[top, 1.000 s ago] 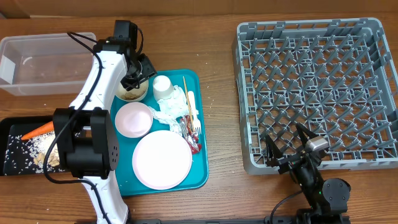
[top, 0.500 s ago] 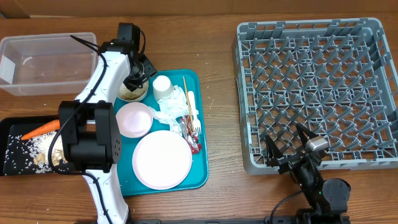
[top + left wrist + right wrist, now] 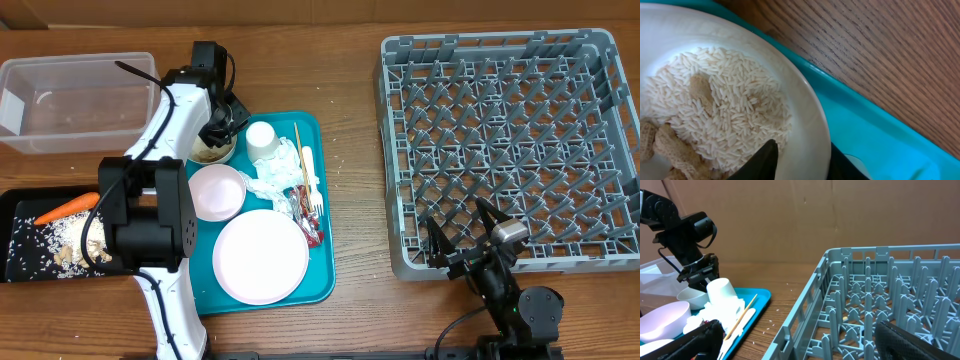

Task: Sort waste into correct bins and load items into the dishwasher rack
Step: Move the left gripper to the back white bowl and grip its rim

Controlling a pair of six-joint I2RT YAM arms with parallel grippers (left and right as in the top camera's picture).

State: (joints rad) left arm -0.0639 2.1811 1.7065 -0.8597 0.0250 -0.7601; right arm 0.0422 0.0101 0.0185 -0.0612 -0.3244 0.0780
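Left fingers (image 3: 765, 160) are closing on the bowl (image 3: 807, 105) at its rim; such a thin hold could slip, spilling scraps (image 3: 715, 110) onto the tray (image 3: 865, 125). Right fingers (image 3: 695, 340) are spread.

plate (image 3: 261, 256) on tray (image 3: 320, 276), rack (image 3: 510, 140) at right

At the upper left corner of the teal tray (image 3: 327, 262), the left tool (image 3: 218, 128) was at the rim of a small bowl (image 3: 208, 152) holding beige scraps. Also on the tray were a white cup (image 3: 261, 138), crumpled napkins (image 3: 270, 178), a fork (image 3: 310, 180), a pink bowl (image 3: 215, 192) and a plate (image 3: 261, 256). The black tray (image 3: 15, 205) at left held a carrot piece (image 3: 62, 209). The right tool (image 3: 463, 232), fingers spread wide, hung at the grey rack's (image 3: 510, 150) lower edge
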